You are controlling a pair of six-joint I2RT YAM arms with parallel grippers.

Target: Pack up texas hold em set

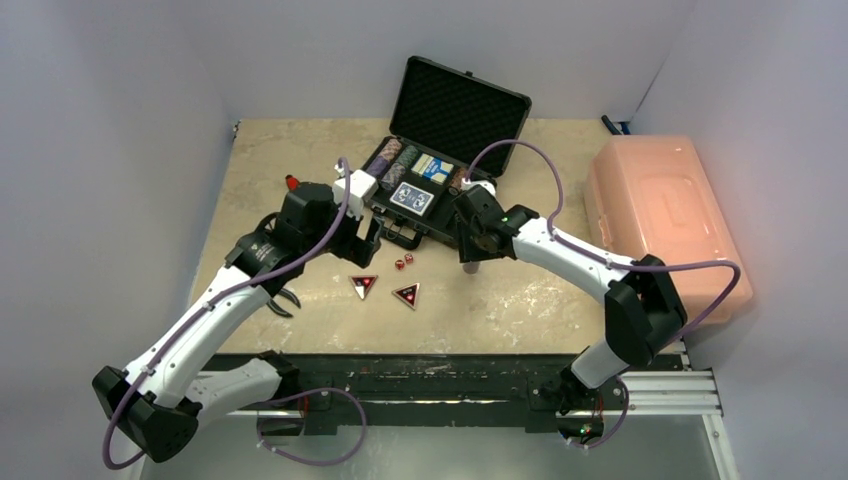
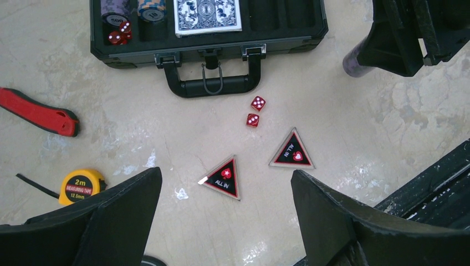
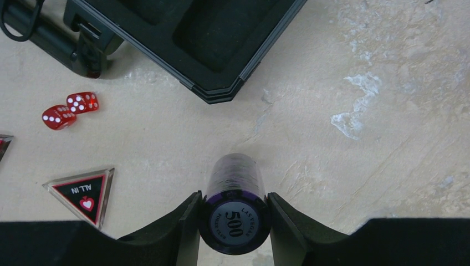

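Left arm [image 1: 200, 320]: I see it stretched forward, with the wrist bent down.
Left gripper [image 2: 226, 180]: my fingers stand wide apart and hold nothing.
Right gripper [image 3: 234, 206]: it points down, clamped on the chip stack [image 3: 233, 177].

- A robotics lab test cell: plain white panel walls [image 1: 120, 100] box in a beige stone-patterned tabletop [image 1: 520, 310] on three sides.
- A white-and-black left robot arm [image 1: 200, 330] and a matching right robot arm [image 1: 570, 250] rise from a silver metal rail [image 1: 660, 385] at the near edge, trailing purple cables [image 1: 690, 265].
- A yellow tape measure [image 2: 82, 186] and a red-handled tool [image 2: 39, 113] lie on the table.
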